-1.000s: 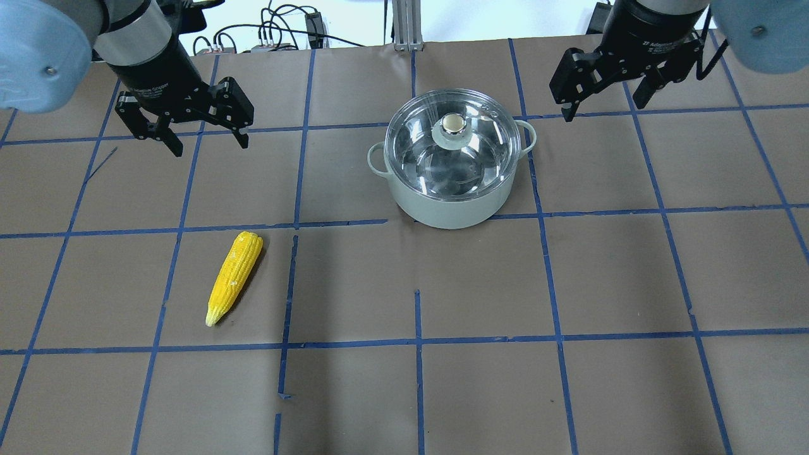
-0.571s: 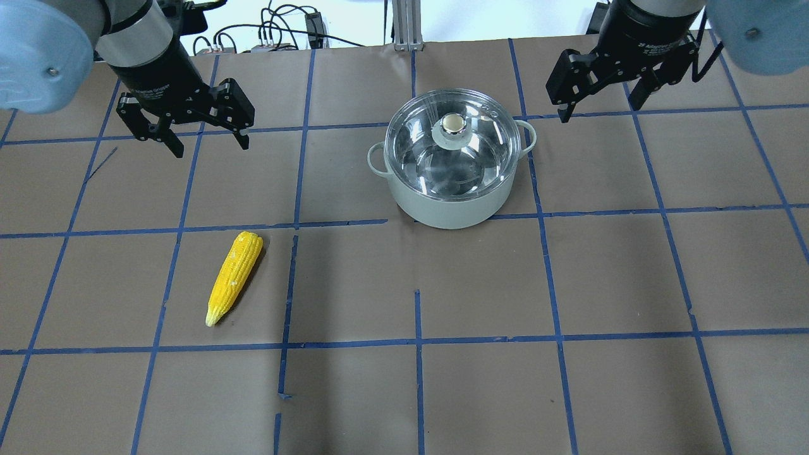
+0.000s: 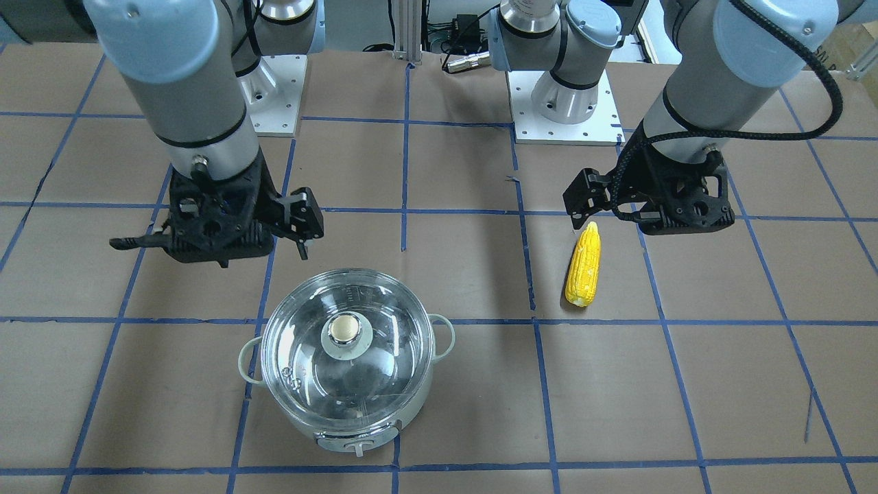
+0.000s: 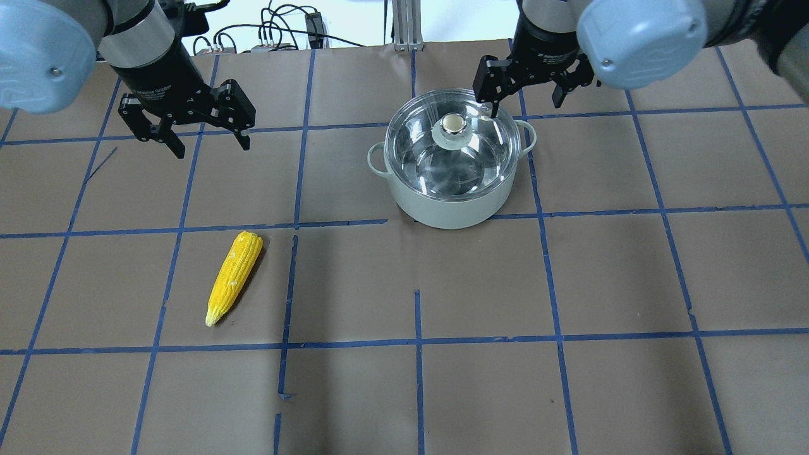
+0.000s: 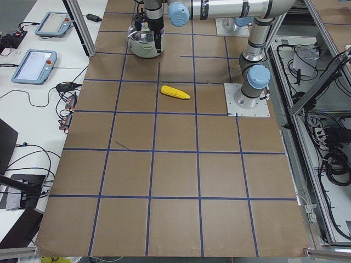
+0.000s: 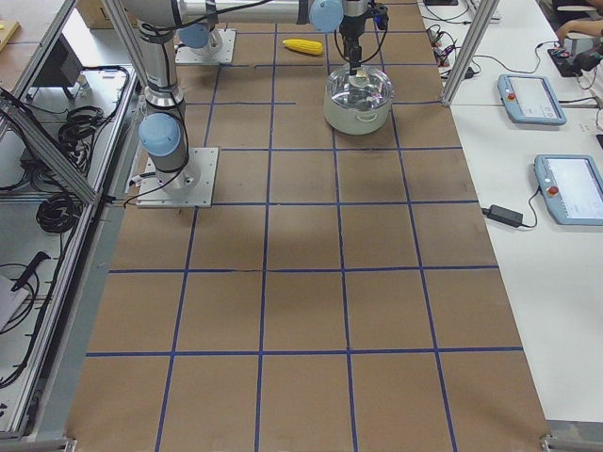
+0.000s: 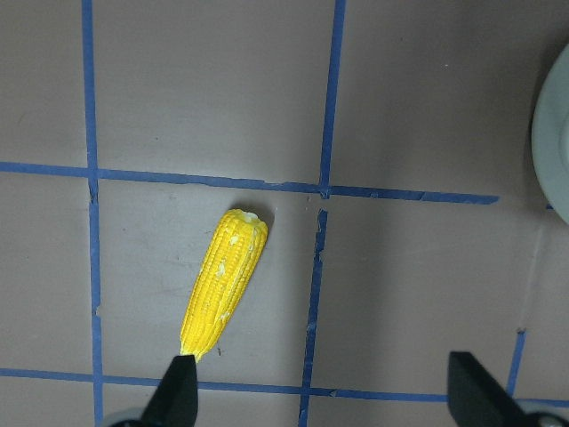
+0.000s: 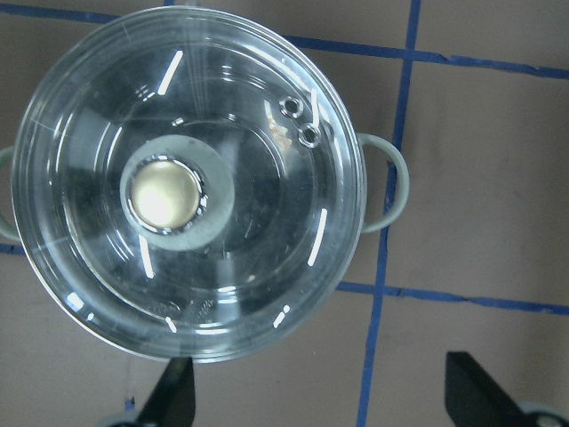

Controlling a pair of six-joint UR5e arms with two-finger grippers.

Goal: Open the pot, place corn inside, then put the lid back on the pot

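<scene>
Table: brown paper, blue tape grid. Pot stands slightly toward the right arm's side with lid seated, so opening is judged not begun. Corn lies flat, well apart, on the left arm's side. Right gripper hangs above the pot, jaws wide, empty, probably lining up on the lid knob. Its wrist view shows that knob off to one side of the fingers, which overhead shows too. Left gripper hangs high near the corn, wide, empty.
</scene>
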